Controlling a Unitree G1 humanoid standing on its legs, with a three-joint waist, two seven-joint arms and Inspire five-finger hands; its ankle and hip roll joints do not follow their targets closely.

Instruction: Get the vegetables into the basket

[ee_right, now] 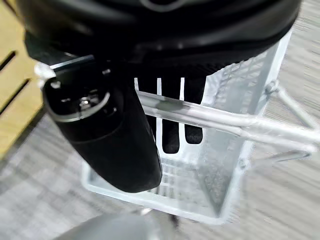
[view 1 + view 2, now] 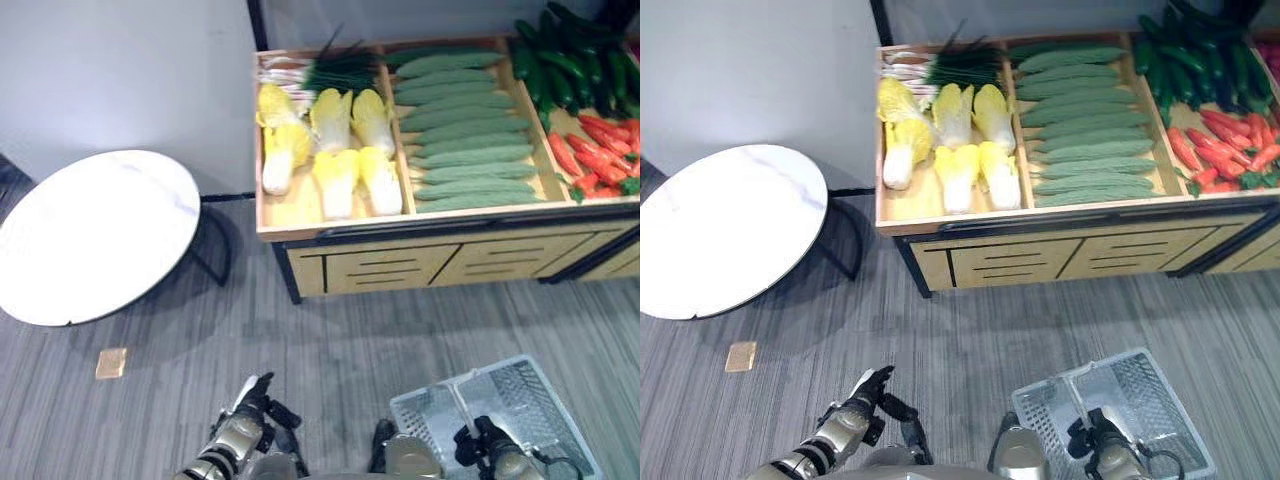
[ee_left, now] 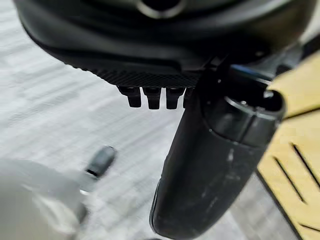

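A wooden produce stand (image 2: 300, 215) at the far side holds yellow-white cabbages (image 2: 335, 150), long green cucumbers (image 2: 465, 130), darker cucumbers (image 2: 565, 60) and red peppers (image 2: 600, 150). A round white tabletop (image 2: 95, 235) sits to the far left. Near right, above the grey carpet (image 2: 350, 340), the right hand (image 1: 172, 120) has its fingers curled around the handle (image 1: 225, 120) of a pale plastic basket (image 2: 530, 395). Near left, the left hand (image 2: 250, 400) hangs with fingers relaxed, holding nothing.

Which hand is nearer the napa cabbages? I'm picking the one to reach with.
Left. The left hand sits low, roughly below the napa cabbages; the right hand, farther right, holds the basket handle.
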